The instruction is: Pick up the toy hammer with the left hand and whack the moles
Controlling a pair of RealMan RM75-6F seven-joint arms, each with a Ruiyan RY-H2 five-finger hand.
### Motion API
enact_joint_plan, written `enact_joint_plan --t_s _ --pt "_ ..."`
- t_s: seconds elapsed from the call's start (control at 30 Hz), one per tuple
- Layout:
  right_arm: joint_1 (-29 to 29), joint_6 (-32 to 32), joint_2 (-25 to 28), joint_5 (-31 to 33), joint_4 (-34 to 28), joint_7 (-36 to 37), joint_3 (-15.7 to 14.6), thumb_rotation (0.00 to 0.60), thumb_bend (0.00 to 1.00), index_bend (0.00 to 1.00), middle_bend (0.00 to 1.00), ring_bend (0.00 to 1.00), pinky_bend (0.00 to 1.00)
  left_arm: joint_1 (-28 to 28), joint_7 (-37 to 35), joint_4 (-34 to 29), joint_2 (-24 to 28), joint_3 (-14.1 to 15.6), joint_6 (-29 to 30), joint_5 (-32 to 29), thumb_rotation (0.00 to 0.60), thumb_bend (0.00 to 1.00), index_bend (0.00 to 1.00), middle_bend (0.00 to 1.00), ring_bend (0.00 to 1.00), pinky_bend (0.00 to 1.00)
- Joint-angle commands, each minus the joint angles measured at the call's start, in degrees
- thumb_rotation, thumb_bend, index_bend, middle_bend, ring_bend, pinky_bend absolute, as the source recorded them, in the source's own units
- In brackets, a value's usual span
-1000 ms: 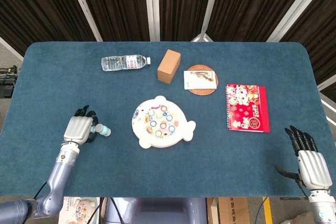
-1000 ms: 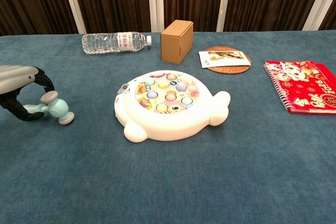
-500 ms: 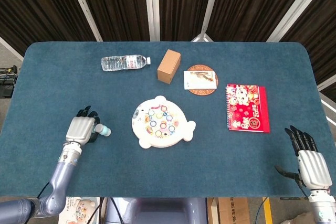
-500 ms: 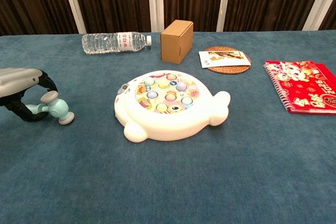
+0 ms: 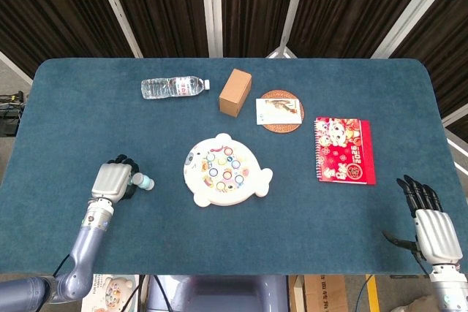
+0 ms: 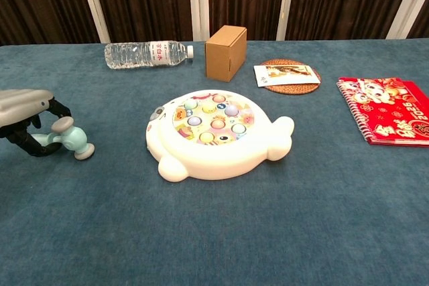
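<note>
The toy hammer (image 6: pixel 74 142) lies on the blue table at the left, its pale teal head (image 5: pixel 145 183) pointing toward the game. My left hand (image 6: pixel 23 108) sits low over the handle, its dark fingers curled around it; the handle's end is hidden inside the hand (image 5: pixel 111 180). The white whack-a-mole game (image 6: pixel 221 159), shaped like a round animal with several coloured moles on top, rests mid-table (image 5: pixel 201 195), to the right of the hammer. My right hand (image 5: pixel 431 231) stays at the near right table edge, fingers spread and holding nothing.
Along the far side lie a water bottle (image 5: pixel 172 87) on its side, a brown cardboard box (image 5: pixel 235 92) and a round coaster with a card (image 5: pixel 279 111). A red spiral notebook (image 5: pixel 344 150) lies to the right of the game.
My left hand has sunk lower over the hammer and its fingers have curled tighter around the handle. The hammer head has stayed in place and the right hand has not moved.
</note>
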Motion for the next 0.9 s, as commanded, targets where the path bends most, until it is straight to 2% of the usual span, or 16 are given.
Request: enact_joint_plan --t_s 0.03,0.17,0.37,0.6,0.73,0.9 --pt "0.0 0.0 0.0 0.0 0.0 0.0 0.0 0.6 0.16 0.0 0.0 0.0 0.0 0.3 -1.5 0.7 -0.5 -0.1 0.9 1.7 0.6 0.69 0.62 0.46 0.35 0.51" --pt "0.0 0.0 0.0 0.0 0.0 -0.1 0.0 0.6 0.16 0.0 0.0 0.0 0.0 0.5 -3.6 1.4 -0.7 -0.3 2.2 4.5 0.6 0.71 0.63 0.52 0.4 0.56" --pt "0.0 0.1 0.0 0.0 0.0 0.0 0.0 0.6 0.16 0.0 0.0 0.0 0.0 0.4 -4.8 0.9 0.1 -0.9 2.6 6.3 0.6 0.72 0.63 0.52 0.41 0.57" --pt "0.0 0.0 0.0 0.1 -0.1 0.0 0.0 0.6 0.16 0.0 0.0 0.0 0.0 -1.0 -2.7 -1.5 2.0 -1.7 2.4 7.4 0.6 0.72 0.64 0.53 0.41 0.57" --pt "0.0 -0.1 0.0 0.3 -0.1 0.0 0.1 0.6 0.16 0.0 0.0 0.0 0.0 -2.7 -0.9 -3.1 2.7 -3.1 1.5 6.8 0.6 0.72 0.64 0.53 0.41 0.57" --pt "0.0 -0.2 0.1 0.5 -0.2 0.2 0.1 0.6 0.16 0.0 0.0 0.0 0.0 -6.9 3.9 -4.8 2.8 -6.2 -0.9 3.8 0.6 0.72 0.64 0.53 0.41 0.57"
